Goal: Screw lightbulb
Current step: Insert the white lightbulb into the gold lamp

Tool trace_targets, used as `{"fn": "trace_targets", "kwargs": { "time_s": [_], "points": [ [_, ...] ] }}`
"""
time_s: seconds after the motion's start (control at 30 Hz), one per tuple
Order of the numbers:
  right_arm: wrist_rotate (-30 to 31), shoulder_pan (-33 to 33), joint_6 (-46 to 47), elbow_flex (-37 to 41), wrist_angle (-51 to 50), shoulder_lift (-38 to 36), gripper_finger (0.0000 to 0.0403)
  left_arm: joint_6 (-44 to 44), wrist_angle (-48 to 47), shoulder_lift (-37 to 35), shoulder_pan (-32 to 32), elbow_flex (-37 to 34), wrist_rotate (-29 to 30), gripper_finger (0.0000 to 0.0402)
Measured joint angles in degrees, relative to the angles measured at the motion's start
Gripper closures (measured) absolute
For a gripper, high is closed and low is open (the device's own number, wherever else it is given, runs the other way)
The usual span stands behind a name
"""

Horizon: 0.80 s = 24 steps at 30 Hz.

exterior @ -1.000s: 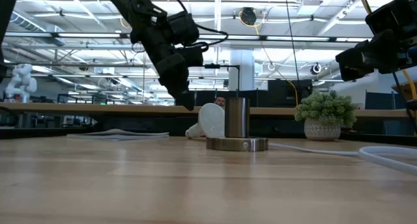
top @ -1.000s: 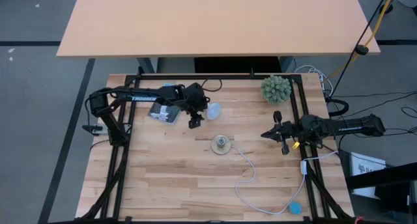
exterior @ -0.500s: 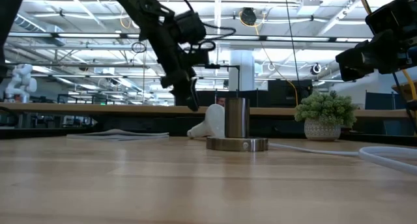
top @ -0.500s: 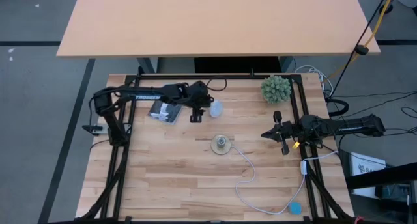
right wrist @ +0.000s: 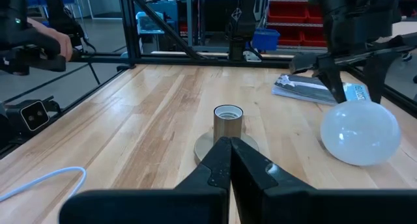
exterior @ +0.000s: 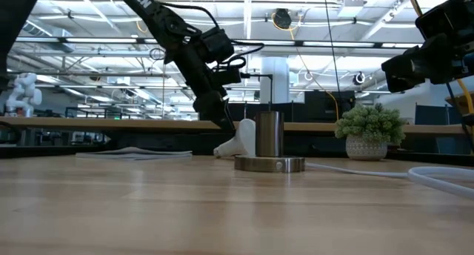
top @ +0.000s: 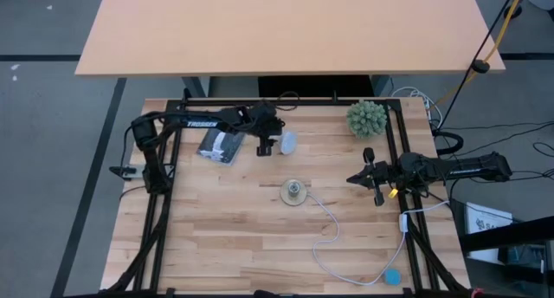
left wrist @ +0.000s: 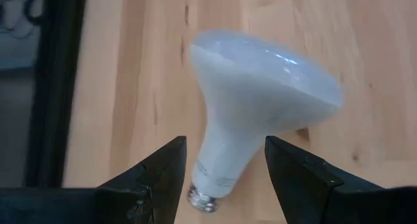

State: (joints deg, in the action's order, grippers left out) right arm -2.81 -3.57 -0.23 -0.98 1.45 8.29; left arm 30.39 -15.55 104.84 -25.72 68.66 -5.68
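Note:
The white frosted lightbulb lies on its side on the table's far middle, its grey screw base pointing toward my left gripper; it also shows in the low view and the right wrist view. My left gripper is open and low over the table, one finger on either side of the bulb's narrow neck, and I see no touch. The tan socket stands upright nearer mid-table. My right gripper is shut and empty, hovering to the right of the socket.
A spiky green plant stands at the far right. A white cord runs from the socket past a separate round blue thing at the near right to a white switch. A flat packet lies left of the bulb. Dark frame rails border the table.
My left gripper has moved toward the table's far edge and down toward the bulb, and its open fingers now stand around the bulb's neck. My right arm has kept still.

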Motion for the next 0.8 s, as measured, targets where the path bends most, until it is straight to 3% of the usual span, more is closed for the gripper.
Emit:
{"fn": "trace_targets", "kwargs": {
  "time_s": [0.53,0.8],
  "points": [
    [0.0,0.0,0.0,0.0,0.0,0.0,0.0403,0.7,6.1,8.7,-1.6,-0.1,-3.8,0.0189],
    [0.0,0.0,0.0,0.0,0.0,0.0,0.0403,-5.0,9.4,9.2,-1.8,0.0,-4.3,0.0210]
  ]
}}
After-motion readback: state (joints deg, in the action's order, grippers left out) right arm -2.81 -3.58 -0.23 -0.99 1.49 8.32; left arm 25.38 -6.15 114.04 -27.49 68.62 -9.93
